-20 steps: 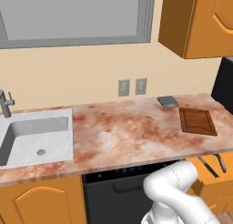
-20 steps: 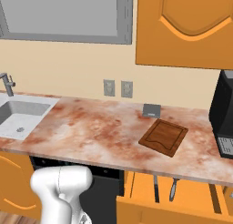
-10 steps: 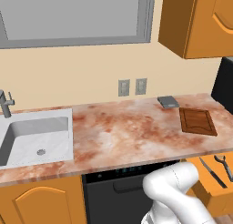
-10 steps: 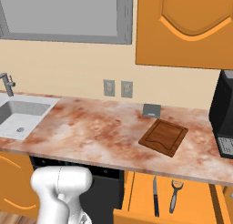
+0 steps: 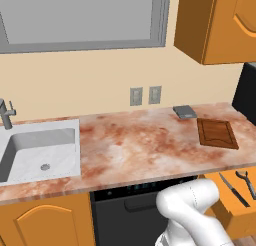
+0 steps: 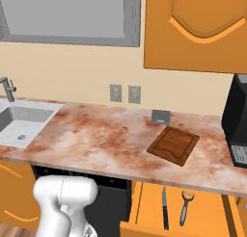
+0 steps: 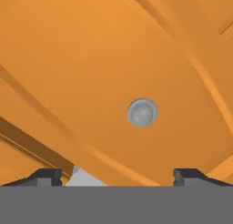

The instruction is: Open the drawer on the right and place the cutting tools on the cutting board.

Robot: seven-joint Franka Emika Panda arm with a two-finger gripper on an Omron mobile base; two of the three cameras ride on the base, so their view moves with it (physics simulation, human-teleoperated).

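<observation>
Below the counter (image 6: 96,149), the drawer (image 6: 144,207) stands open; knife (image 6: 164,208) and peeler (image 6: 185,206) await the board (image 6: 173,145); gripper (image 7: 117,175) wide, empty.

The drawer (image 6: 144,209) is cut by the bottom edge; both tools show blade and handle.

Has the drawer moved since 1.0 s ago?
Yes. The drawer has slid further out from under the counter edge, toward the robot; the knife and peeler inside now show fully.
</observation>
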